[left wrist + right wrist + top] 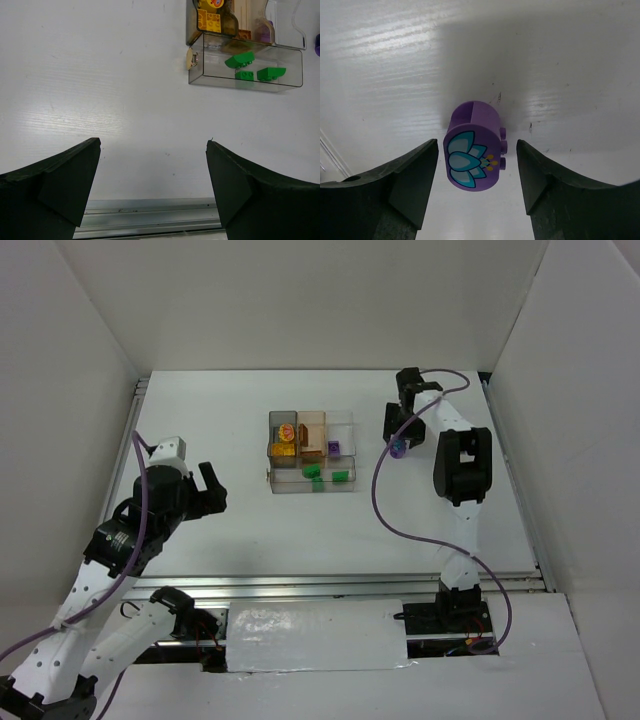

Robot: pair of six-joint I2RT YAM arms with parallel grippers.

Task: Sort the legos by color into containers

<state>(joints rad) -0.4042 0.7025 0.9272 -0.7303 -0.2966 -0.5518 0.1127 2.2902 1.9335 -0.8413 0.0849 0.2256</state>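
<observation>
A purple lego [472,150] with a teal flower print lies on its side on the white table, right of the containers [269,465]. My right gripper [477,143] straddles it, open, with a gap between each finger and the brick. In the top view this lego [399,449] sits under the right gripper [397,443]. The clear tray [295,75] holds three green legos [239,60] in its long compartment, yellow ones [210,20], an orange-brown one [244,34] and a purple one [269,30] in the small ones. My left gripper [153,150] hangs open and empty, near-left of the tray.
White walls enclose the table on the left, back and right. A metal rail [150,215] runs along the near edge below the left gripper. The right arm's purple cable [380,500] loops over the table to the right of the tray.
</observation>
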